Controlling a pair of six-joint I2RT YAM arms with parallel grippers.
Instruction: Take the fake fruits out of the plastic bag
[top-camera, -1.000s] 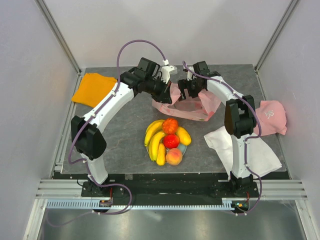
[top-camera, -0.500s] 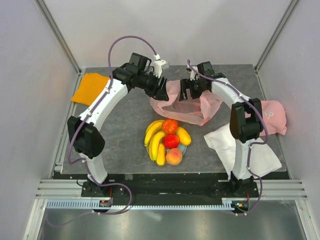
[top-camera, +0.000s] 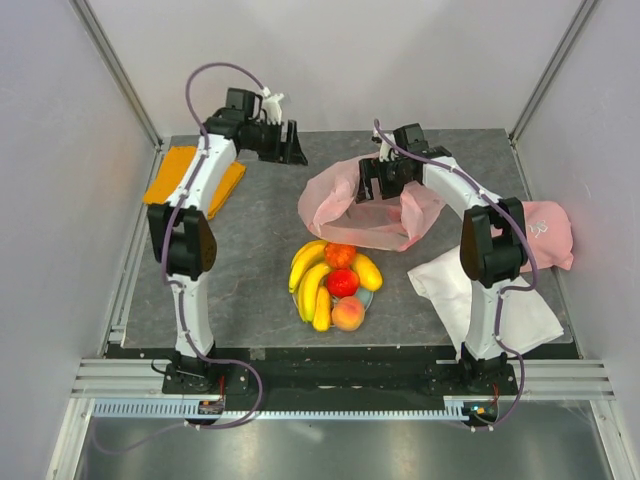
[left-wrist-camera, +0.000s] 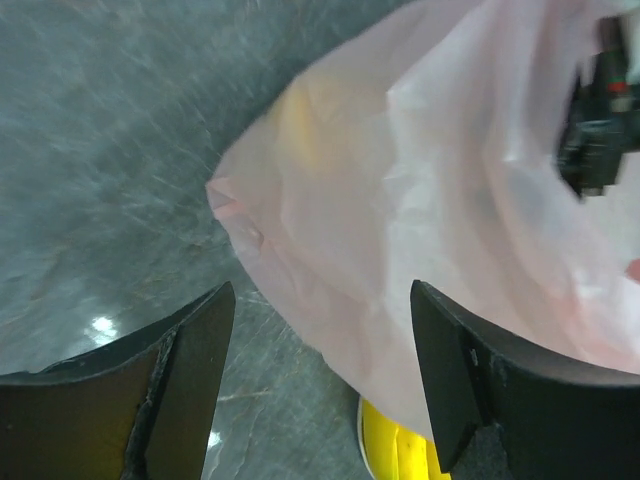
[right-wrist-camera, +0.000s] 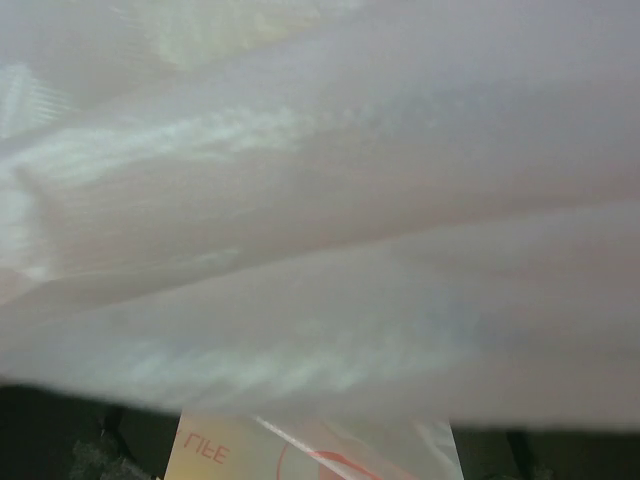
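The left fingers (left-wrist-camera: 195, 360) stand apart and empty, clear of the bag (top-camera: 350, 205). The right fingers (top-camera: 372, 182) are spread too, with the bag's film draped against them. The fruits (top-camera: 335, 285) lie heaped on a plate, just touching the bag's hem. If the film snags on the right fingers, it could drag across the heap and roll fruit away.

Blurred plastic bag (right-wrist-camera: 320, 200) covers the right wrist view, hiding jaws of the right gripper (top-camera: 374, 188).
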